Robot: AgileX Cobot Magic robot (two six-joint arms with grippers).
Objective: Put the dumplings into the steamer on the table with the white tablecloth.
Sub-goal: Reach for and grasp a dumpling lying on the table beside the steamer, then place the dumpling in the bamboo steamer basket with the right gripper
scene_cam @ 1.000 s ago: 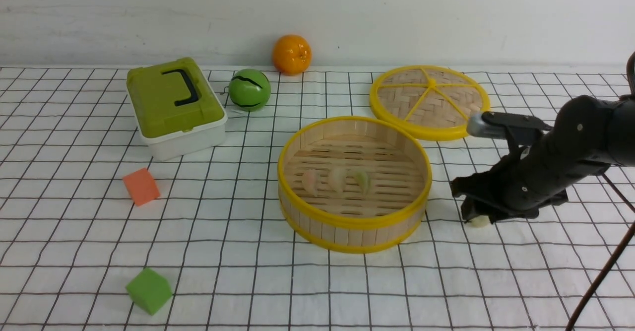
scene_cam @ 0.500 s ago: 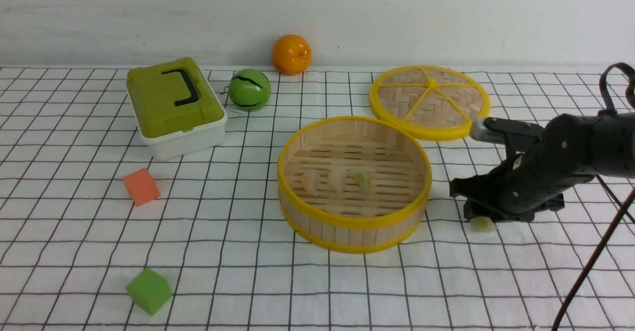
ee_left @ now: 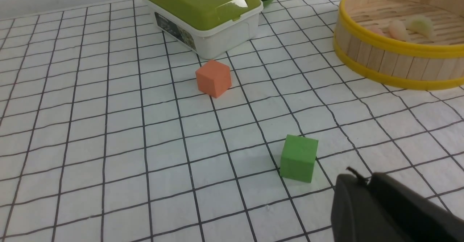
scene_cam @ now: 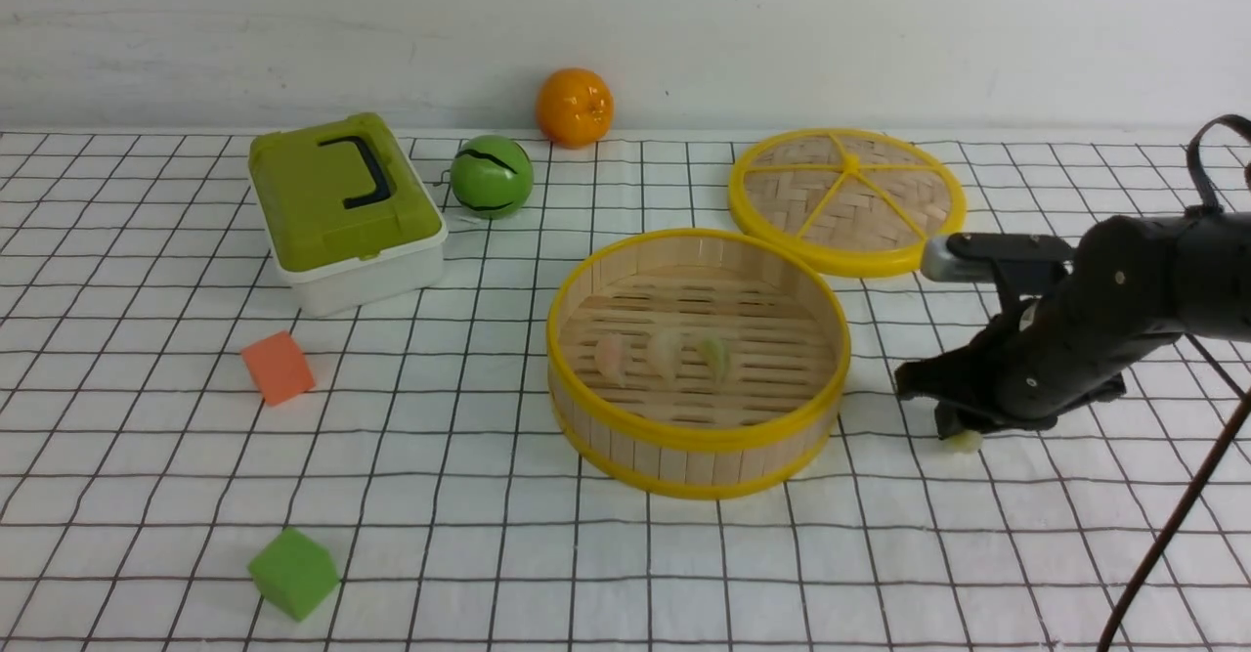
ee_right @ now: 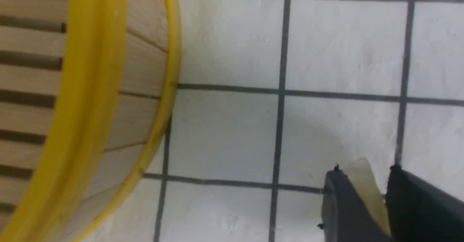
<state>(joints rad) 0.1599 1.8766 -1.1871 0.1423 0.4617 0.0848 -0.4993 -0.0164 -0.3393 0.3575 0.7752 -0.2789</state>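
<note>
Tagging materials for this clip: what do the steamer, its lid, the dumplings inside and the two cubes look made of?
Steamer: pale matte wood or bamboo strips, visible slats; glossy yellow rims, probably plastic. Lid: woven herringbone, bamboo-like, with yellow rim and spokes. Dumplings: translucent, faintly shiny, perhaps soft plastic or rubber. Orange cube and green cube: flat matte faces, likely foam.

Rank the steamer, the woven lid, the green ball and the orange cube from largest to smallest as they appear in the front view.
1. steamer
2. woven lid
3. green ball and orange cube: these look about alike, so they are not ranked against each other; the ball also lies farther from the camera.
</note>
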